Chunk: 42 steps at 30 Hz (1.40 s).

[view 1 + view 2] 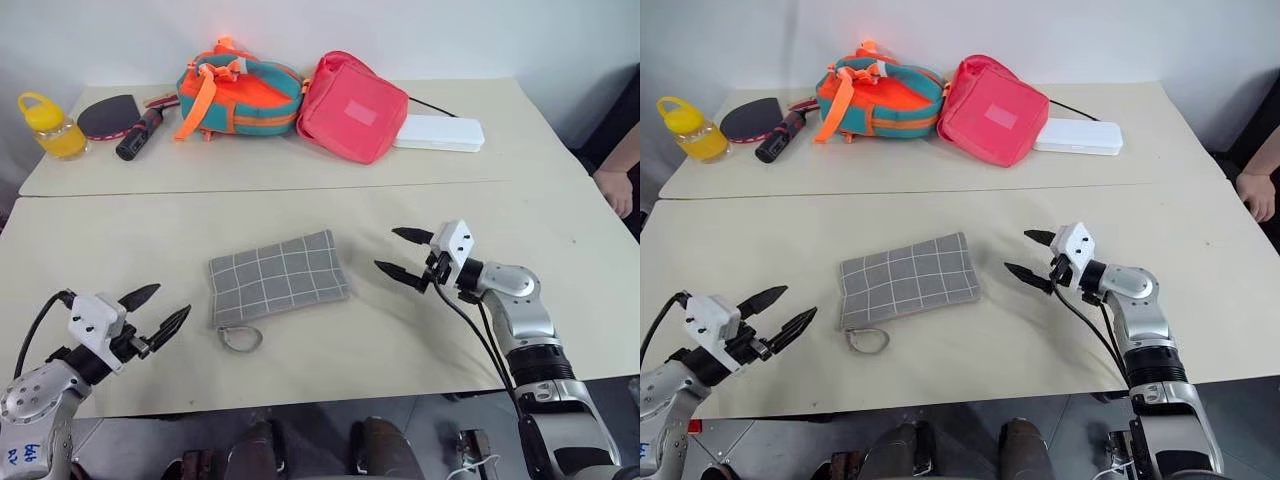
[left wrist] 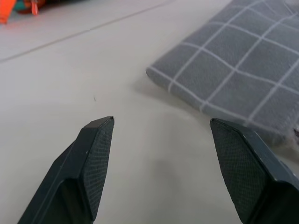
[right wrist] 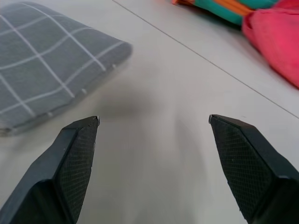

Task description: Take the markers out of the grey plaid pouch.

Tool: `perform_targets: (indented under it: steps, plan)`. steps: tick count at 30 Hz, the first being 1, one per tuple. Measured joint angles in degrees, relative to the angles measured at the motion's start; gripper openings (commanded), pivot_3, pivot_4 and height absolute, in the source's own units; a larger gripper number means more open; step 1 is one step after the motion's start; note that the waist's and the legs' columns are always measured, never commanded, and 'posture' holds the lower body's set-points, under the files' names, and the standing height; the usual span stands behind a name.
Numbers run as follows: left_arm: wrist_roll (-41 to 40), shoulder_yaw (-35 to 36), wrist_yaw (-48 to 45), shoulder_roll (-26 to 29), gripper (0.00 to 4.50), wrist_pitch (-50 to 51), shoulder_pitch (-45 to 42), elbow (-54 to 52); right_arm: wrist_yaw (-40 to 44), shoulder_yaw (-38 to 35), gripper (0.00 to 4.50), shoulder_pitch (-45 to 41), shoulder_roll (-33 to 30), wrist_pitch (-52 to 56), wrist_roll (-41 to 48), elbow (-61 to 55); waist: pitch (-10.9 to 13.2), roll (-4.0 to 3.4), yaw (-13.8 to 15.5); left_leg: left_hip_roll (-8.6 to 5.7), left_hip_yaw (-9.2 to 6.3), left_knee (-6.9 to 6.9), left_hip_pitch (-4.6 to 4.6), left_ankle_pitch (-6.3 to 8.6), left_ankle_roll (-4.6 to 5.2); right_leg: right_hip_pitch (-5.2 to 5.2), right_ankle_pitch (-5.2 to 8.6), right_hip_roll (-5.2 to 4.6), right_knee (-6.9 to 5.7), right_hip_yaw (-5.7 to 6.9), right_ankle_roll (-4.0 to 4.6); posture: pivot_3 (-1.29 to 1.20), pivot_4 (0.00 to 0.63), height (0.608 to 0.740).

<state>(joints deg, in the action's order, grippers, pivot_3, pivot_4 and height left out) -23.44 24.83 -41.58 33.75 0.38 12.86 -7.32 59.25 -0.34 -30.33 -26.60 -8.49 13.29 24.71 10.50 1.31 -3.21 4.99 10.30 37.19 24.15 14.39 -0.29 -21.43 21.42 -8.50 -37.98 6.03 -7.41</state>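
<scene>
While grey plaid pouch (image 1: 277, 278) lies flat mid-table, both grippers flank it, wide open and empty.
Left gripper (image 1: 153, 312) near its strap end, right gripper (image 1: 404, 254) opposite; backpack (image 1: 240, 95), pink-red bag (image 1: 353, 107), paddle (image 1: 115, 117), yellow bottle (image 1: 52, 127) well behind.

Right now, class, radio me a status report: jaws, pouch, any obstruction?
Left gripper and right gripper: jaws open, empty. Grey plaid pouch flat on table between them, untouched; no markers visible. Nothing in the way.
</scene>
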Motion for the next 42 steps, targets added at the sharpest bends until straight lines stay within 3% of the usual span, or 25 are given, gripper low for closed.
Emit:
perform_targets:
  steps: [10, 11, 15, 22, 29, 33, 42]
  plan:
    - [2.02, -0.2, 0.01, 0.04, 3.49, -3.05, 1.0, -0.84, -1.02, 0.68, 3.92, -0.02, 3.05, 4.32, 0.92, -6.65, 0.0, 0.0, -0.19, 0.03, 0.0, -0.02, 0.0, 0.0, -0.01, -0.03, 0.0, 0.02, -0.03, -0.01, 0.01, 0.0, 0.15, 0.74]
    - [2.08, -0.23, -0.27, 0.06, 3.52, -3.64, 0.69, -0.68, -1.42, 1.28, 3.75, -0.06, 4.29, 5.43, 1.53, -8.28, 0.0, 0.0, -0.18, 0.03, 0.0, -0.02, 0.0, 0.0, -0.01, -0.04, 0.01, 0.01, -0.03, -0.01, 0.01, 0.0, 0.15, 0.74]
    - [2.97, -0.47, -1.27, 0.42, 3.53, -6.77, -1.12, 1.61, -4.34, 3.37, 2.66, -0.17, 9.27, 10.01, 3.39, -14.06, 0.0, 0.0, 0.02, 0.02, 0.0, -0.02, 0.02, 0.0, 0.0, -0.05, 0.0, 0.0, -0.02, -0.01, 0.01, 0.0, 0.15, 0.74]
    - [5.86, -1.25, -2.5, 1.06, 3.53, -12.65, -3.63, 6.01, -11.27, 9.61, 0.03, -0.06, 14.75, 10.22, -2.07, -16.13, 0.0, 0.01, -0.04, 0.0, 0.01, -0.05, 0.03, 0.01, -0.01, -0.08, 0.01, 0.0, -0.02, 0.01, 0.01, 0.0, 0.15, 0.74]
    - [9.1, -3.25, -4.62, 1.45, 3.53, -22.89, -5.15, 10.35, -22.78, 11.51, 0.01, -3.85, 17.41, 7.96, -11.76, -6.26, -0.01, 0.01, -0.19, 0.01, 0.06, -0.05, 0.04, 0.0, -0.03, -0.11, 0.01, 0.01, -0.05, 0.0, 0.02, 0.0, 0.15, 0.74]
    - [12.75, -3.95, -4.92, 3.75, 3.53, -30.53, -6.31, 14.14, -23.17, 14.66, 0.01, -4.17, 15.67, 6.61, -16.23, -3.49, -0.01, 0.01, -0.19, 0.01, 0.08, -0.12, 0.03, 0.0, -0.03, -0.14, 0.01, 0.0, -0.02, 0.0, 0.02, 0.0, 0.15, 0.74]
    - [19.31, -9.64, -4.29, 5.85, 3.53, -42.31, -14.06, 23.16, -22.41, 14.93, 0.01, -3.89, 14.57, 5.68, -16.64, -3.63, -0.02, 0.03, -0.17, 0.01, 0.1, -0.08, 0.03, 0.01, -0.02, -0.11, 0.01, 0.0, -0.04, 0.0, 0.01, 0.0, 0.15, 0.74]
